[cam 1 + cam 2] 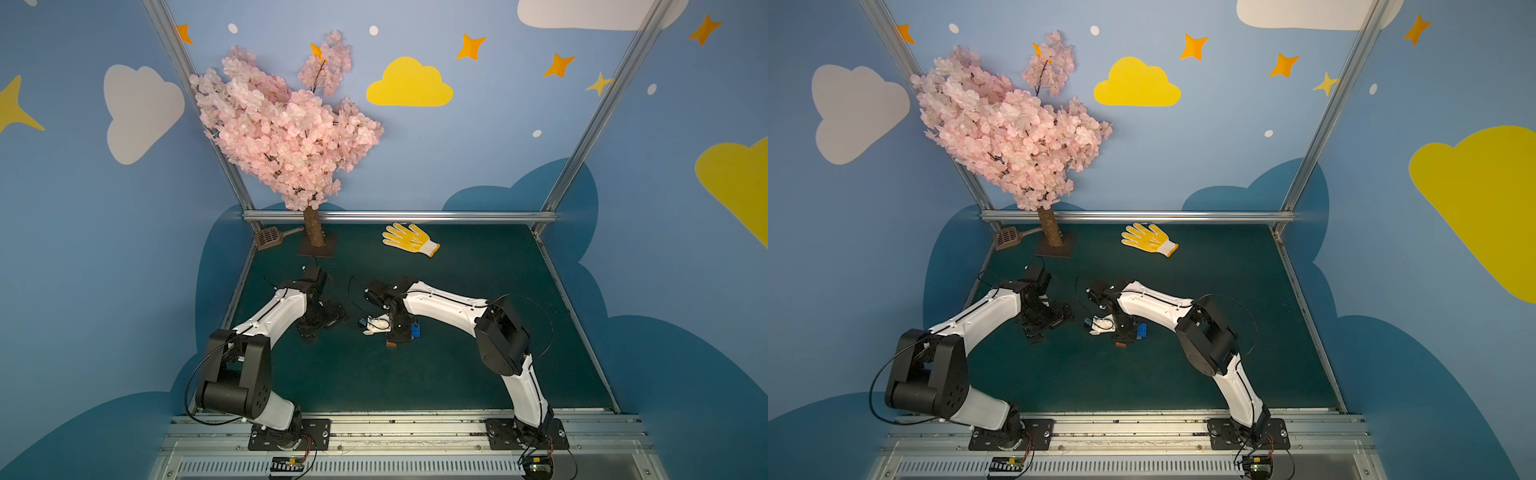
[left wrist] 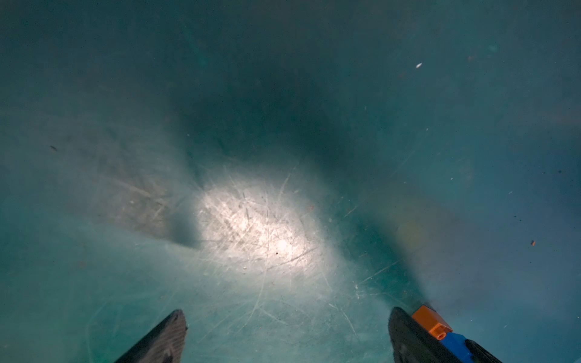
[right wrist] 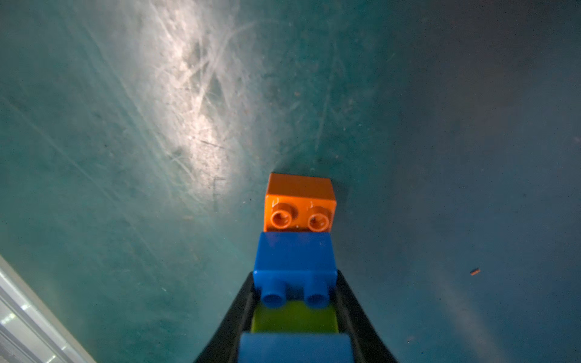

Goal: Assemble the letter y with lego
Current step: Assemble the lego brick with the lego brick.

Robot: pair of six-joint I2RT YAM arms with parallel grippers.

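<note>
Scratched teal table: your left gripper gapes empty, at nine o'clock of the lego. Your right gripper clamps that one stack near centre; four joined bricks show: orange tip, dark blue, lime, blue.

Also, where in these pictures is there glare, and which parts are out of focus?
Left wrist view: white glare on the scratched table, dark shadow beside it, the left gripper blurred. Right wrist view: a glare streak too; on the lego stack the orange brick is sharp, the lime green brick soft. Both top views: even light, no strong glare, but the stack is tiny.
</note>
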